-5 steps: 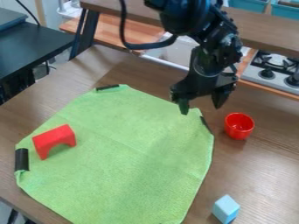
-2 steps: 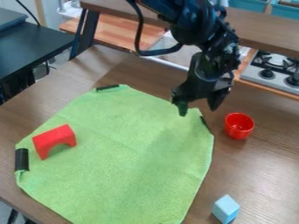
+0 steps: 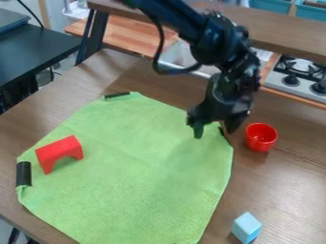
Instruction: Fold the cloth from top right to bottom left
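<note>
Lining up the grasp, fold not begun: gripper (image 3: pixel 215 127) at cloth's (image 3: pixel 134 186) top-right corner, jaws spread, holding nothing. Cloth lies flat on table (image 3: pixel 274 181), running down near its lower-left edge. Next: probably lower a bit, pinch that corner, lift, carry diagonally to bottom left, release. Red arch block (image 3: pixel 56 148) sits on cloth's left part, may get trapped or bump the fold

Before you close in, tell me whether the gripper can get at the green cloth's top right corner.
Likely yes: the gripper hangs open at that corner of the green cloth, and the red cup stands to the right, apparently clear.
</note>
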Motion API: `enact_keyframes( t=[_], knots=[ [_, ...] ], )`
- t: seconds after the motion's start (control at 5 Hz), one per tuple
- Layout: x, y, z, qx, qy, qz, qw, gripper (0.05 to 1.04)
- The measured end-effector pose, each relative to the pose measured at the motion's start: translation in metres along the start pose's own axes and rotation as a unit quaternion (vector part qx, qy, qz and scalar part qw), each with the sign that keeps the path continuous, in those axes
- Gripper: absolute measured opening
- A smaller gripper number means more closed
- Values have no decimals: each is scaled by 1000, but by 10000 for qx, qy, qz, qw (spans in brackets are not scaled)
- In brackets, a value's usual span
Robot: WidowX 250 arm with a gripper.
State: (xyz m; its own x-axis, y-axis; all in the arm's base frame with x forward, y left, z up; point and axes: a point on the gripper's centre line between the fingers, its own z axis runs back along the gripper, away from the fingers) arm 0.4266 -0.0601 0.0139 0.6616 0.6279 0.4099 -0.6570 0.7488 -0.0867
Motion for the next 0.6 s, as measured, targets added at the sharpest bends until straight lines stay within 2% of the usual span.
enact_keyframes(
  t=[0.2,0.4,0.6],
  knots=[
    [-4,-9,1,-83,45,-40,9999,1001],
    [-8,-9,-5,-20,89,-21,10000,955],
    [-8,-10,-6,-47,46,63,10000,680]
  ],
)
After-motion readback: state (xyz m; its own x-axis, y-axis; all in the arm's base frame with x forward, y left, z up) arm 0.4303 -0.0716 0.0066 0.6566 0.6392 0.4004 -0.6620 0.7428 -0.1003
